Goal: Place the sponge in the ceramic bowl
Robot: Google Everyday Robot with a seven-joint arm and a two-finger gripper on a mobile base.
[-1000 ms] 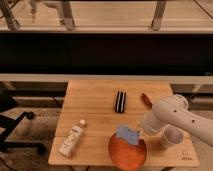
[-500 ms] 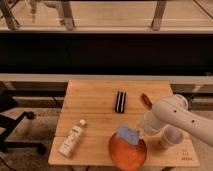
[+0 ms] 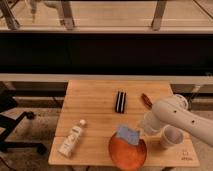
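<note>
Wooden surface (image 3: 95, 107) in front of a long dark rail/ledge, w/ a black office chair (image 3: 15, 127) at the left edge of view.

Task status: the ceramic bowl (image 3: 127, 156) sits at the near edge of the surface, centre-right. The sponge (image 3: 128, 134) lies over the bowl's far rim, partly across the orange inside and tilted a bit. Can't tell if it rests on the rim or hangs just above it. The gripper (image 3: 144, 125) is just beside the sponge on its right, at the end of the white arm coming in from the right side. Whether it grips the sponge or has let go: can't tell, the end of the arm blends into a pale blob.

So it fits either sponge at the rim about to go in, or sponge dropped at the rim w/ the arm next to it. It's not clearly down flat in the bowl's middle.

Around: pale cup (image 3: 171, 136) right of the bowl, tucked under the arm, close enough to get knocked. Black block (image 3: 119, 101) mid-surface and a small reddish item (image 3: 146, 100) behind, both apart from the bowl. White bottle (image 3: 72, 141) lying on its side at left, well clear.
</note>
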